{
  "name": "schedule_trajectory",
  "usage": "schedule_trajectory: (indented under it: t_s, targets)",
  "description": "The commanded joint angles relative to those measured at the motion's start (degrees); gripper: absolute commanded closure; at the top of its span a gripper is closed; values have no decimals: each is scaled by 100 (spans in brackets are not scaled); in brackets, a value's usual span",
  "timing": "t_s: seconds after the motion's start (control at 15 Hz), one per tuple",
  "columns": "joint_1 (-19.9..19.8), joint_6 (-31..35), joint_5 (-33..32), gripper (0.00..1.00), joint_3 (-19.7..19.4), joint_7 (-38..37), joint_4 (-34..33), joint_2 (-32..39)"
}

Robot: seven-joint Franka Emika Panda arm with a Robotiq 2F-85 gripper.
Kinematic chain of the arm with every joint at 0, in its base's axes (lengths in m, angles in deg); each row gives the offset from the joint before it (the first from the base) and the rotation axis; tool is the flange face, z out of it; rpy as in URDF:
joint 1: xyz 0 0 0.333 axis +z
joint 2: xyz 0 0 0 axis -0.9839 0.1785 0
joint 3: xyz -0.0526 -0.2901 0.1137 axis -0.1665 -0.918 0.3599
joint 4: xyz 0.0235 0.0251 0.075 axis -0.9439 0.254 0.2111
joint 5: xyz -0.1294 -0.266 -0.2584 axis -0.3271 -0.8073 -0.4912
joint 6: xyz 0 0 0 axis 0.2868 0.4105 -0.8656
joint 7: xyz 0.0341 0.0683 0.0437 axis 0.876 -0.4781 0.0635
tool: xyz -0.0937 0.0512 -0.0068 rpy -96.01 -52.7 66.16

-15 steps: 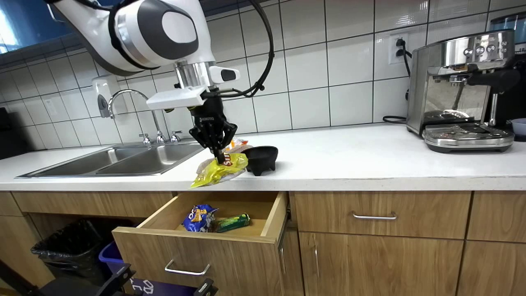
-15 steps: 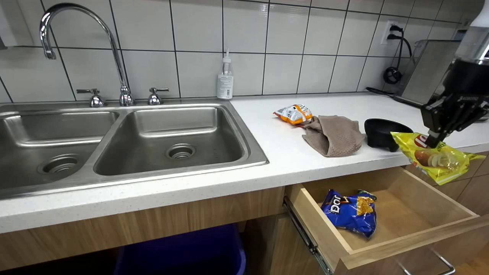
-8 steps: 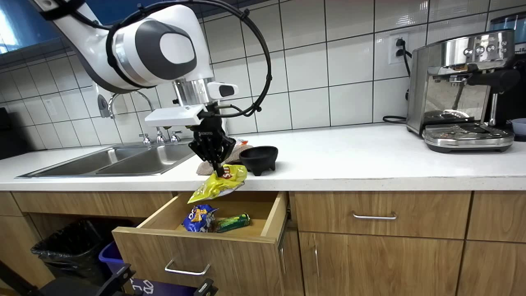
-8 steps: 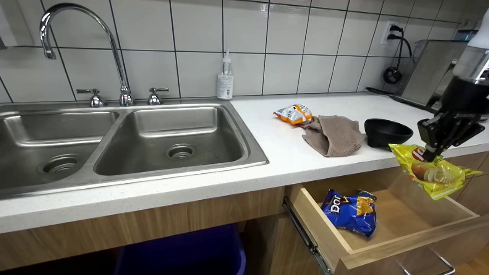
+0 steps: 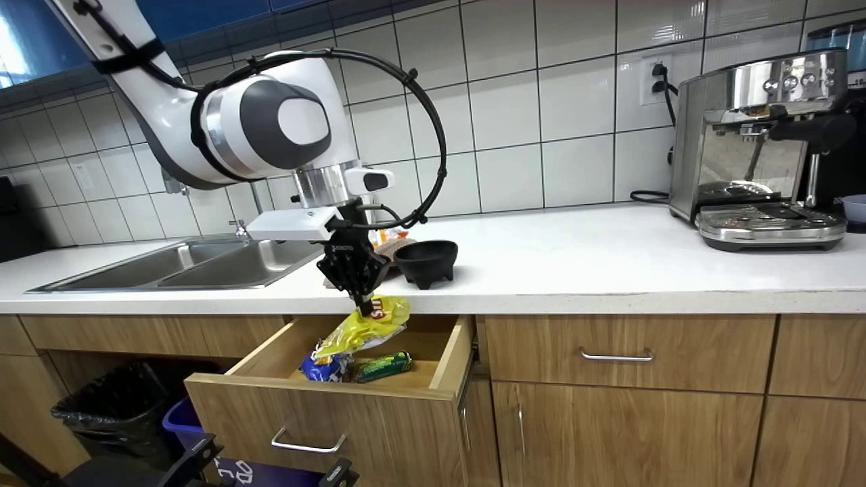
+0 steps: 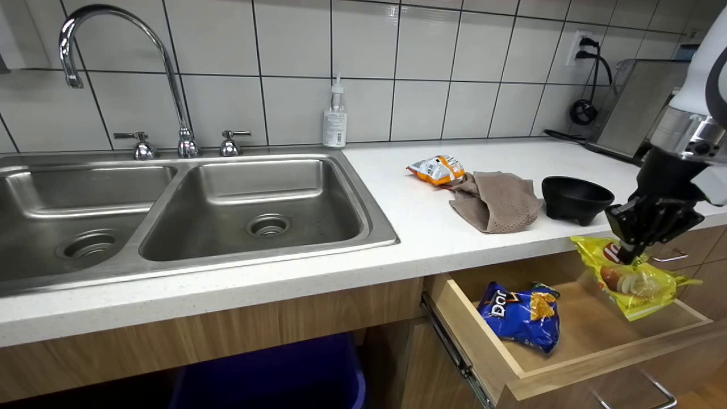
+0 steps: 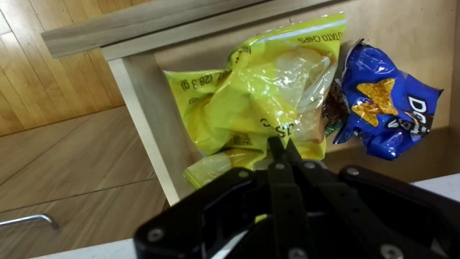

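Below, the open drawer (image 6: 588, 332) — smooth, pale, boxy wood — lies under the gripper (image 5: 366, 312), its jaws clamped on a crinkled, glossy yellow chip bag (image 7: 248, 108). That hangs over the drawer, long axis slanting down toward the drawer's front. Inside lie a puffed blue bag (image 6: 521, 318) and a slimmer green packet (image 5: 385, 366).

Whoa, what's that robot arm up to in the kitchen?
The robot arm has a yellow chip bag pinched in its gripper. Right now the bag is hanging over an open drawer. Inside that drawer lie a blue chip bag and a green packet. Up on the white counter there are a black bowl, a brown cloth and a small orange-and-white bag.
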Motion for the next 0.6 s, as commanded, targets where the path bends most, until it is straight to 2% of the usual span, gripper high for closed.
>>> schedule_trajectory:
  t_s: [0.0, 0.53]
  targets:
    - [-105, 171, -420, 100, 5, -526, -146, 374]
    - [-8, 275, -743, 100, -326, -1132, -424, 993]
